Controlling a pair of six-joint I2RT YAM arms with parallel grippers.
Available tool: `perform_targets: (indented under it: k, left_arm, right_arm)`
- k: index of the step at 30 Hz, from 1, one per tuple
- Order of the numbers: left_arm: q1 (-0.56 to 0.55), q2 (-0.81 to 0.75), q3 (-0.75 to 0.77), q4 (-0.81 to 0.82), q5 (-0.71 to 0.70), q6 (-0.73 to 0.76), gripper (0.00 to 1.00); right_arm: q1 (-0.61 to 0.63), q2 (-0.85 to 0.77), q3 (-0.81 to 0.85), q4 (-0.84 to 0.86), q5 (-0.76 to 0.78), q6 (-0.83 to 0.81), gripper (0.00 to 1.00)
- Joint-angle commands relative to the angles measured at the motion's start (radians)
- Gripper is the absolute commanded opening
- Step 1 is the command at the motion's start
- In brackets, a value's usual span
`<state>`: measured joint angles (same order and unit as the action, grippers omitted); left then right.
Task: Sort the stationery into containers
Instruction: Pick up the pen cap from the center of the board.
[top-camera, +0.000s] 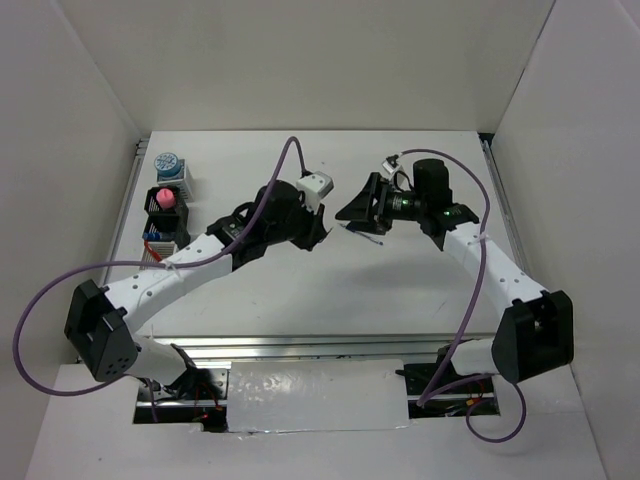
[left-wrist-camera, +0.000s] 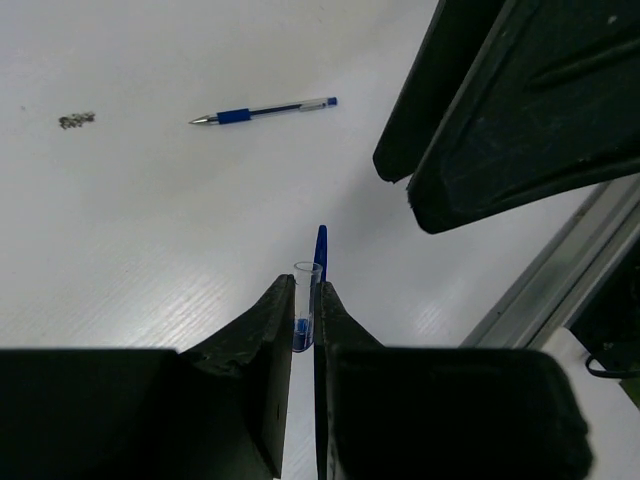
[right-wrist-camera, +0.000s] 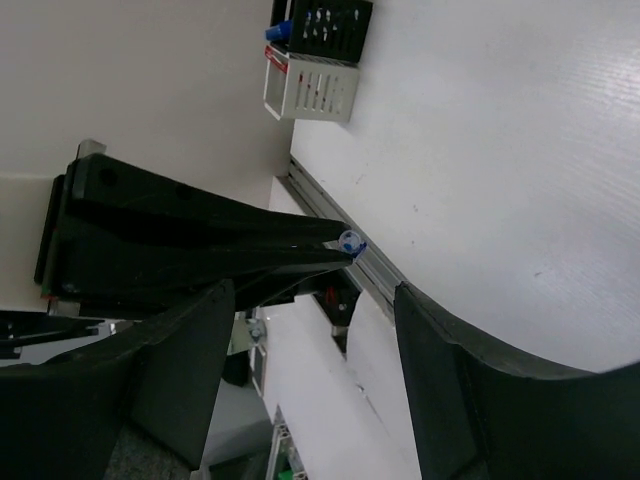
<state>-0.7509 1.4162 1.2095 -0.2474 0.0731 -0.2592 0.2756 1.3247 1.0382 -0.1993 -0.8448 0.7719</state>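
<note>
My left gripper (left-wrist-camera: 305, 290) is shut on a tiny clear bottle with a blue end (left-wrist-camera: 304, 300), held well above the table. The bottle's end also shows in the right wrist view (right-wrist-camera: 350, 241), at the tips of the left fingers. A blue pen (left-wrist-camera: 265, 110) lies flat on the table beyond it, and shows in the top view (top-camera: 366, 236). My right gripper (top-camera: 352, 212) is open and empty, facing the left gripper (top-camera: 318, 235) at mid-table, high above the pen. The containers (top-camera: 165, 215) stand in a row at the far left.
In the row, a round blue-white tin (top-camera: 168, 163) tops the back box and a pink piece (top-camera: 165, 198) sits in a black mesh box. A white slotted box (right-wrist-camera: 310, 92) and a black one (right-wrist-camera: 330, 20) show in the right wrist view. A metal rail (left-wrist-camera: 560, 270) runs along the table's edge.
</note>
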Motion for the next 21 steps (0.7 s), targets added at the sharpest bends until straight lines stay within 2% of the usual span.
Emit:
perform_targets:
  k: [1, 9, 21]
  left_arm:
    - [-0.025, -0.019, 0.018, 0.011, -0.131, 0.043, 0.0]
    - [-0.067, 0.012, 0.07, 0.005, -0.205, 0.067, 0.0]
    - [-0.091, 0.036, 0.097, 0.003, -0.233, 0.078, 0.0]
  right_arm:
    - [0.023, 0.018, 0.037, 0.035, 0.019, 0.063, 0.71]
    - [0.042, 0.079, 0.042, 0.018, 0.055, 0.133, 0.6]
    - [0.051, 0.12, 0.057, -0.002, 0.079, 0.168, 0.51]
